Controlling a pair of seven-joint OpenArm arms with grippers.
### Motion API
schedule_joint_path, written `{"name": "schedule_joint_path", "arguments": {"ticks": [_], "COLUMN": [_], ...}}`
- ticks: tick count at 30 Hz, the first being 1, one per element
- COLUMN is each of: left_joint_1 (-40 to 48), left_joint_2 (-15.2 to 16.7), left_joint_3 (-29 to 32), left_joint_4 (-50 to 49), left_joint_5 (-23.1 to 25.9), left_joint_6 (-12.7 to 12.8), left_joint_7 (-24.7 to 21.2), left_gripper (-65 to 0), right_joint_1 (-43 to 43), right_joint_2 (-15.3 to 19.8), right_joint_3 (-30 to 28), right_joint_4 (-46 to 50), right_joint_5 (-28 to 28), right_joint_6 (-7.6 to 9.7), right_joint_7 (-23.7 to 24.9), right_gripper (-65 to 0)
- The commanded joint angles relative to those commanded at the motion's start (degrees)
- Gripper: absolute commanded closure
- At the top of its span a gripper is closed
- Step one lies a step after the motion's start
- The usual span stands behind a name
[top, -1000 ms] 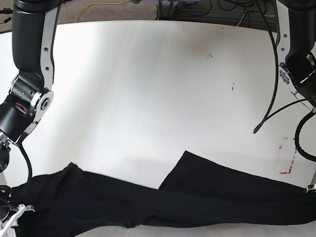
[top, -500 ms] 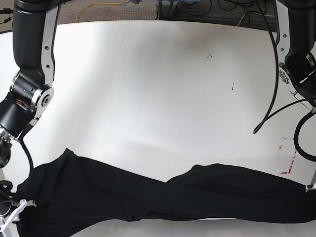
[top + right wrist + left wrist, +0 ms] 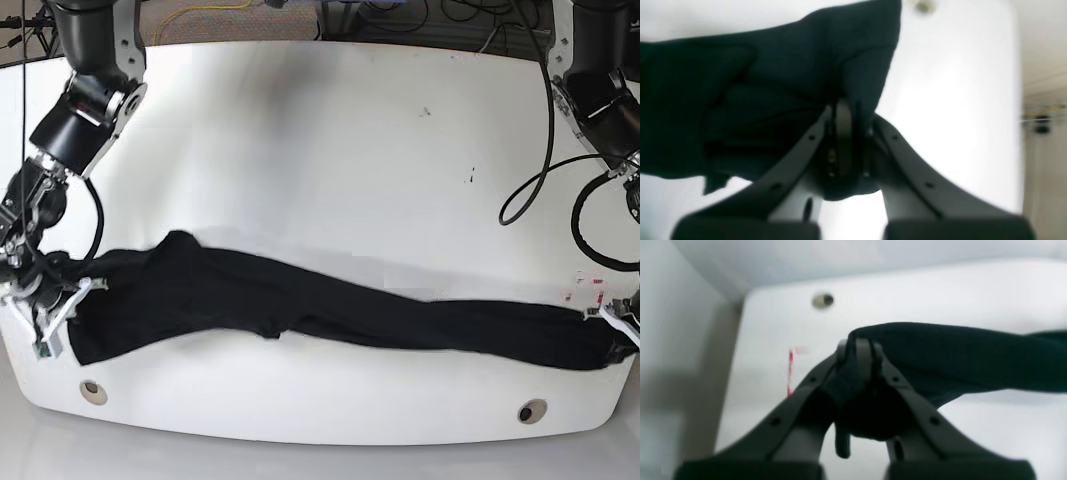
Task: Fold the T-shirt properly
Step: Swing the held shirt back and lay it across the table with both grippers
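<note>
And here is the broad white table (image 3: pixel 330 180), filling most of the base view, a round hole (image 3: pixel 93 392) near its front left corner and another (image 3: pixel 533 411) near the front right; across its front part stretches the black T-shirt (image 3: pixel 370 318), a long, low band running from one gripper to the other, its upper edge peaking towards the view's left and sloping down to the right; no print can be made out on the cloth.

At the view's left, the right gripper (image 3: pixel 848 140) is closed down on one end of the shirt, dark fabric bunched between its fingers and spilling out around them; at the view's right, the left gripper (image 3: pixel 860 373) is likewise pinched onto the opposite end, with folds drooping beneath the tips; small red marks (image 3: pixel 790 371) lie on the tabletop near that left gripper; a thin black cable (image 3: pixel 548 130) loops beside the left arm.
</note>
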Motion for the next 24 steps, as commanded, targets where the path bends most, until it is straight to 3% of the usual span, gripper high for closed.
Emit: {"name": "schedule_joint_path", "arguments": {"ticks": [9,17,24], "left_joint_1": [14.9,28.5,33.8], "left_joint_2": [0.1,0.1,0.2], "left_joint_3": [0.0,-1.3,-4.3], "left_joint_4": [6.5,7.8,7.5], "left_joint_5": [0.3,0.2,0.3], "left_joint_6": [-4.0,-4.3,-4.4], "left_joint_7": [0.1,0.1,0.1], "left_gripper": [0.0,0.0,0.0], "right_joint_1": [-13.0,-20.4,-24.2], "right_joint_2": [-3.9,-6.2,-7.3], "right_joint_3": [1.9,3.3,3.3], "right_joint_4": [3.5,3.5,3.5], "right_joint_5": [-0.1,-0.1,-0.1], "right_joint_6": [0.0,0.0,0.0], "right_joint_7": [0.3,1.7,4.6], "right_gripper": [0.0,0.0,0.0]}}
